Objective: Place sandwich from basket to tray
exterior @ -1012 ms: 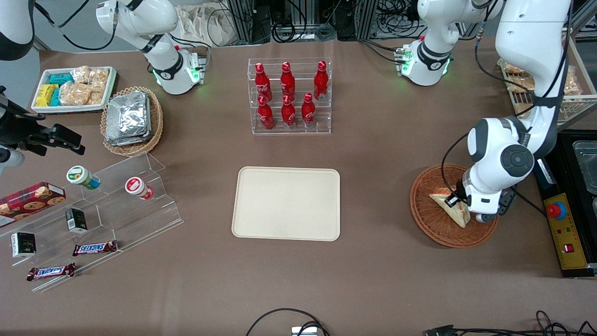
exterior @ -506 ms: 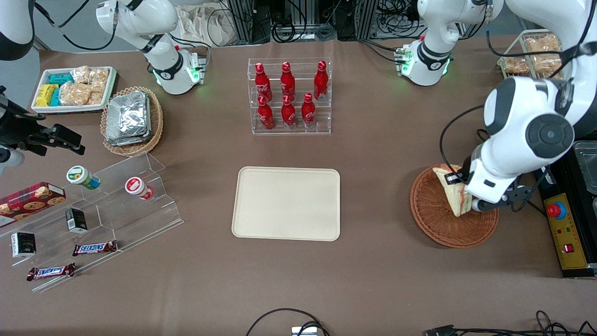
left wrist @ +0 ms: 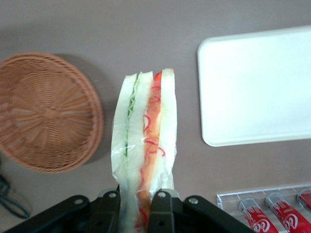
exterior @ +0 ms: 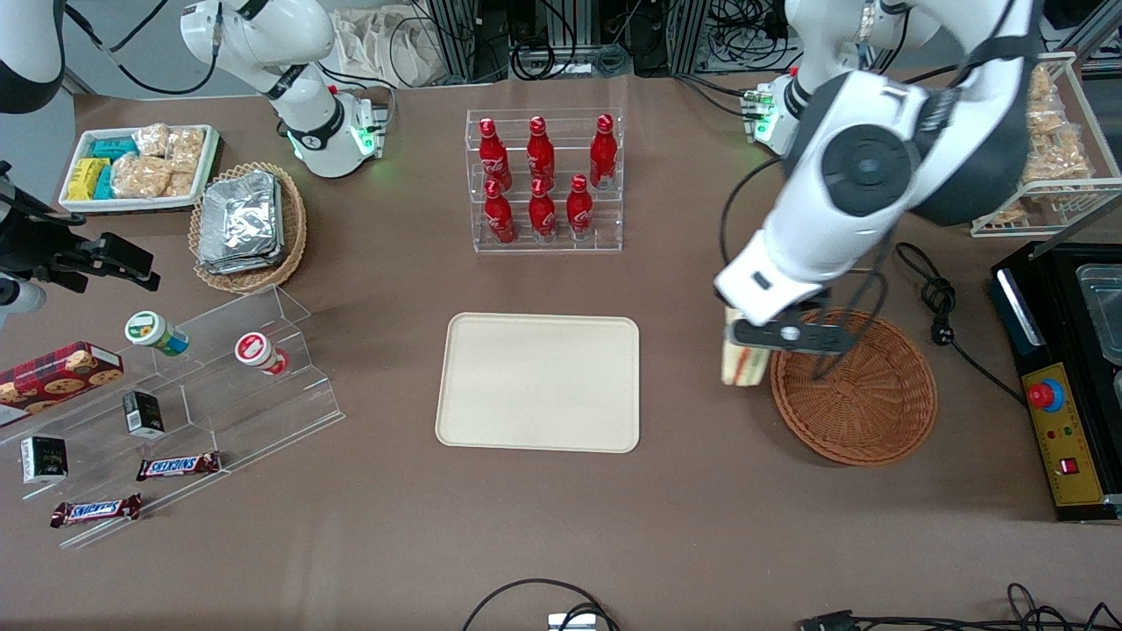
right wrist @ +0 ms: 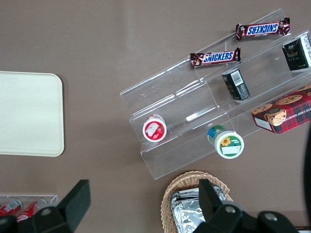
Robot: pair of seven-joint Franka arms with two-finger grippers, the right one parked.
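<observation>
The gripper is hanging above the counter between the basket and the tray, its fingers pinching one end of the sandwich. The sandwich is pointing lengthwise away from the fingers, filling edge facing the wrist camera, and is hovering clear of the basket's rim, over bare counter. The tray is lying just to one side of the sandwich's long axis, so the carry likely needs a short sideways shift before lowering.
</observation>
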